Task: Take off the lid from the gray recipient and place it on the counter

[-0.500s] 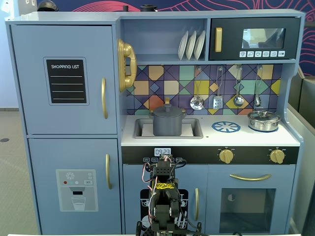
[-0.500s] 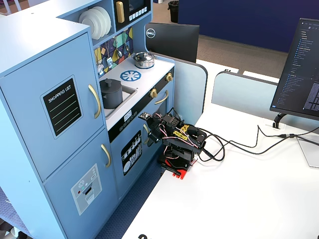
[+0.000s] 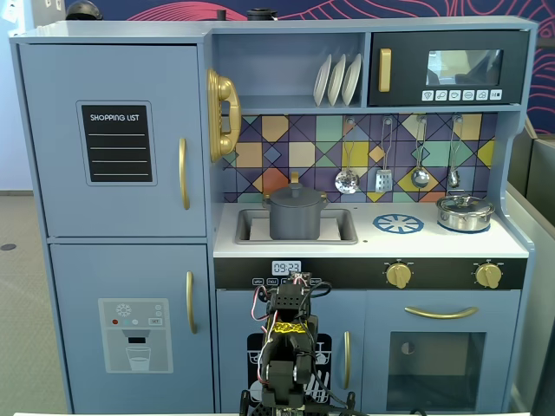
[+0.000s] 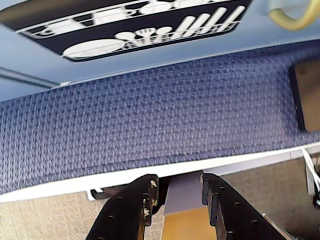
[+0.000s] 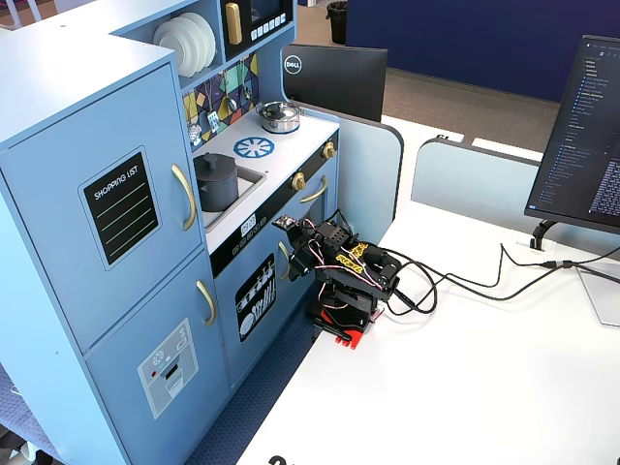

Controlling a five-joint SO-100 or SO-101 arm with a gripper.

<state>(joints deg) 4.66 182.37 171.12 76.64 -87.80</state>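
The gray recipient (image 3: 296, 221) stands in the recessed sink (image 3: 251, 229) of the toy kitchen, with the lid (image 3: 296, 193) seated flat on it, knob up. Both fixed views show this; the other one has the recipient (image 5: 215, 184) and lid (image 5: 215, 161) at upper left. The white counter (image 3: 434, 241) runs to the right of the sink. My arm (image 3: 290, 342) is folded low in front of the kitchen, well below the counter. In the wrist view my gripper (image 4: 177, 182) points down at blue carpet, open, with nothing between its fingers.
A shiny silver pot (image 3: 465, 213) sits at the counter's right end beside a blue burner ring (image 3: 398, 224). Utensils (image 3: 381, 178) hang on the backsplash above. The dishwasher door (image 4: 135, 27) is close ahead of the gripper. Cables (image 5: 465, 281) trail across the white table.
The arm's wrist has shifted very slightly. The recipient and its lid have not moved.
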